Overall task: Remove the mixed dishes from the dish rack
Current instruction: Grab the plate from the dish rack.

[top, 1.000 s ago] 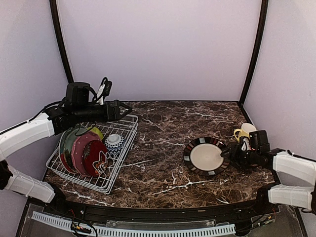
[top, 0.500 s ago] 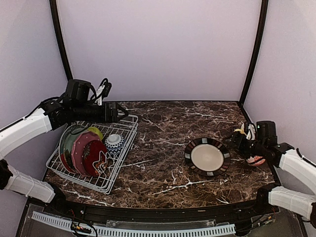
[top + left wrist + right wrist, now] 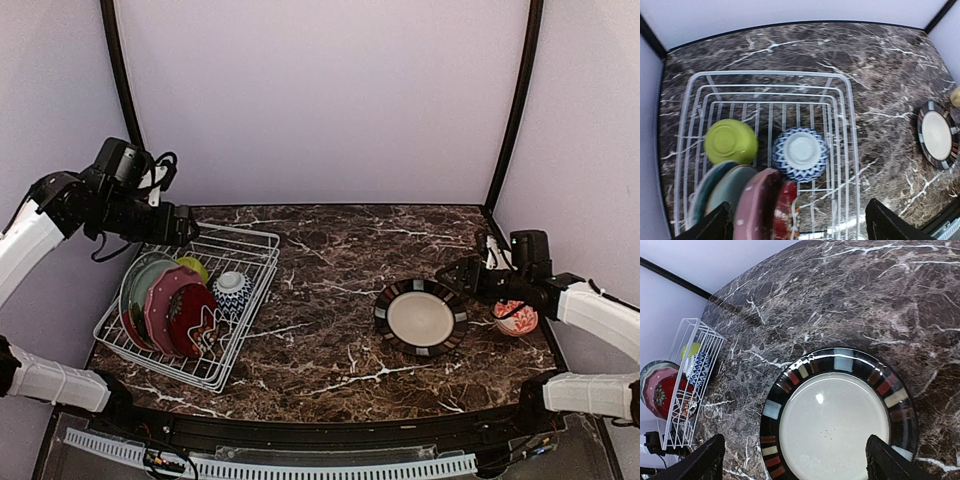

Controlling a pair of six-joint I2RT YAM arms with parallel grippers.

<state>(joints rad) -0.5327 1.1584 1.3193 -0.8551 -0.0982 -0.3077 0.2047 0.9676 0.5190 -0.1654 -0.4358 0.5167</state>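
The white wire dish rack point(image 3: 250, 236) stands at the left. It holds a pale green plate point(image 3: 135, 285), a pink-red plate point(image 3: 165, 305) and a dark red floral plate point(image 3: 195, 320) on edge, plus an upturned lime-green bowl point(image 3: 195, 268) and blue-white bowl point(image 3: 232, 292). My left gripper point(image 3: 185, 226) is open and empty above the rack's back; its wrist view looks down on the blue-white bowl point(image 3: 800, 153) and lime bowl point(image 3: 731, 141). My right gripper point(image 3: 452, 275) is open and empty over a dark-rimmed cream plate point(image 3: 420, 317) lying on the table. A red-white bowl point(image 3: 518, 318) sits at the right.
A pale yellow mug point(image 3: 956, 95) shows at the right edge of the left wrist view, past the plate. The marble table point(image 3: 330, 250) runs between rack and plate. Dark frame posts point(image 3: 510, 110) and purple walls close in the back and sides.
My left arm has pulled back to the left over the rack's back. My right arm has risen and turned at the plate's right rim. The red-white bowl now shows on the table.
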